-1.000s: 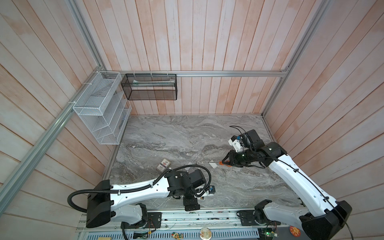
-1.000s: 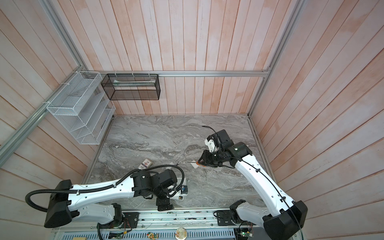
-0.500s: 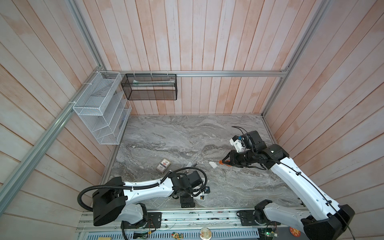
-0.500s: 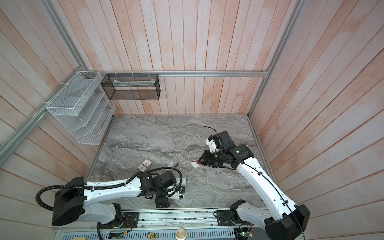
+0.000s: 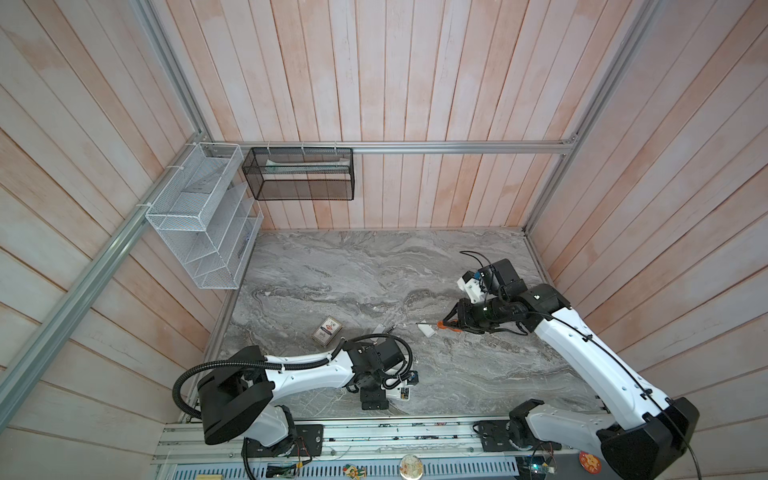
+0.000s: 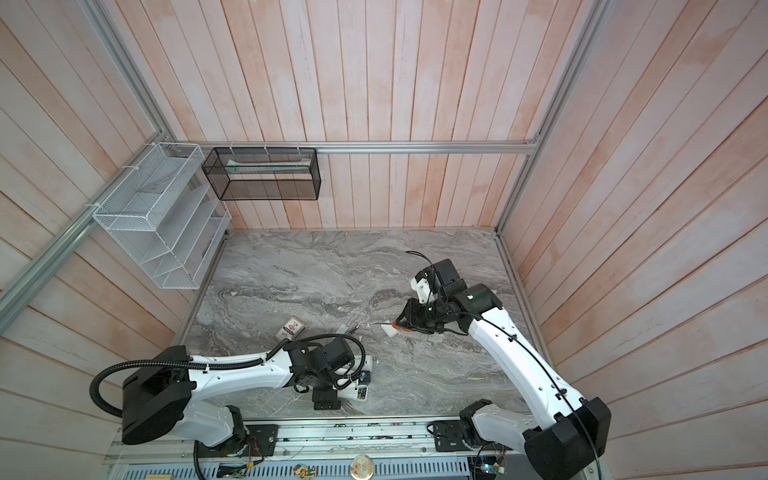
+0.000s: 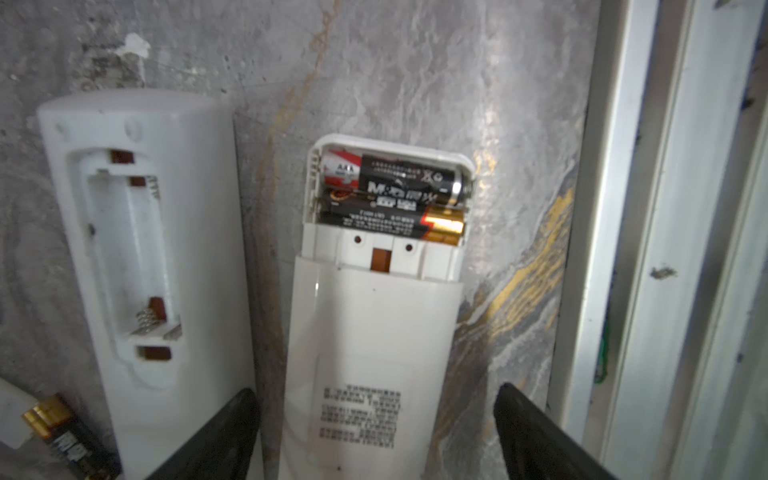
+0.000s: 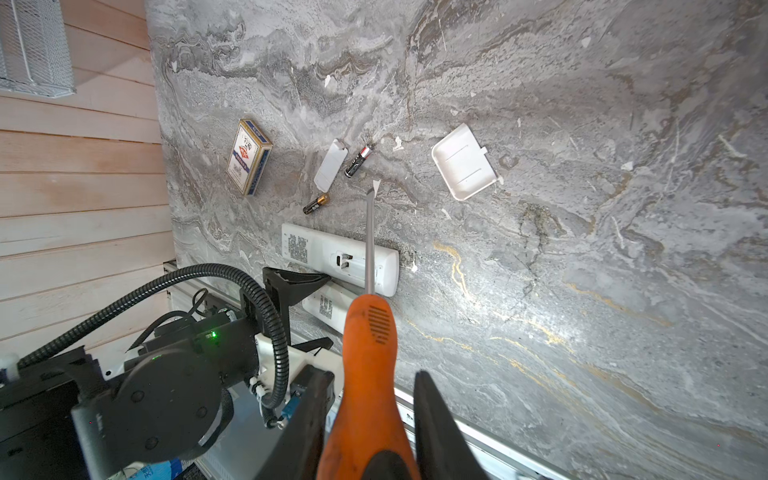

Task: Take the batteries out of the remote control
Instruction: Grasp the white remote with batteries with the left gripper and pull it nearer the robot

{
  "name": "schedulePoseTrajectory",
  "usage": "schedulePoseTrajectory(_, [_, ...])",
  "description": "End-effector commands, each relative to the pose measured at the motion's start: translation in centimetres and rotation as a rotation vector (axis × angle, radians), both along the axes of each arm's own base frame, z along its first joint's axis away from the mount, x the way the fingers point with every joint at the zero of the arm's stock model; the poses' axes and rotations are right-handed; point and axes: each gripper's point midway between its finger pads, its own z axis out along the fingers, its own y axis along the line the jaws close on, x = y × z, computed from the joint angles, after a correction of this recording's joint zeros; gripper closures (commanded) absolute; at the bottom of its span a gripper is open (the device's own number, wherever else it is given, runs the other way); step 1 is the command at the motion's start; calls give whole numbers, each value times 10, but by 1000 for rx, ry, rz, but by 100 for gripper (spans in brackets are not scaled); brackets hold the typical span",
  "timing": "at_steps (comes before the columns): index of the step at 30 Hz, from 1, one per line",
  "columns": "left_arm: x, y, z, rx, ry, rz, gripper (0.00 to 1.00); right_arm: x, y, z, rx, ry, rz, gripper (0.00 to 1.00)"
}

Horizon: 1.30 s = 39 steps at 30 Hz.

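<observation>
Two white remotes lie side by side at the table's front edge. One remote (image 7: 370, 332) has its compartment uncovered with batteries (image 7: 395, 195) inside. The other remote (image 7: 137, 249) has an empty compartment. My left gripper (image 7: 376, 388) (image 5: 376, 399) stands open astride the loaded remote, with a gap on each side. Loose batteries (image 8: 358, 161) (image 8: 316, 203) lie on the marble beyond the remotes. My right gripper (image 8: 374, 374) (image 5: 451, 322) is shut on an orange-handled screwdriver (image 8: 368, 332), held above the table at mid right.
Two white battery covers (image 8: 330, 165) (image 8: 463, 162) lie on the marble table (image 5: 374, 270). A card box (image 5: 327, 330) (image 6: 291, 328) sits left of them. The metal rail (image 7: 615, 208) runs along the front edge beside the loaded remote. Wire baskets (image 5: 199, 216) hang on the left wall.
My left arm has shifted a little left along the front edge, and its jaws have narrowed slightly around the remote. The right arm and screwdriver have barely moved.
</observation>
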Motion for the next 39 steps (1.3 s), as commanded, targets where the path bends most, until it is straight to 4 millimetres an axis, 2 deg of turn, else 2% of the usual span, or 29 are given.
schedulePoseTrajectory(1, [-5,0,-7,0,32,-32,15,6,4,9,19,-23,22,84])
schedulePoseTrajectory(8, [-13,-2,-19,10,92,-32,20,11,6,12,16,-25,33,84])
schedulePoseTrajectory(19, [-9,-24,-22,20,160,11,56,10,-3,17,1,-36,39,84])
schedulePoseTrajectory(24, [-3,-42,-16,-10,173,43,63,7,-13,20,-5,-41,30,84])
schedulePoseTrajectory(29, [5,-63,-7,-63,176,96,61,1,-25,24,-16,-30,13,84])
schedulePoseTrajectory(35, [2,-55,-23,-20,189,128,44,-7,-36,23,-32,-5,-2,84])
schedulePoseTrajectory(39, [-1,-45,-27,-14,185,143,38,-13,-40,22,-41,20,-3,84])
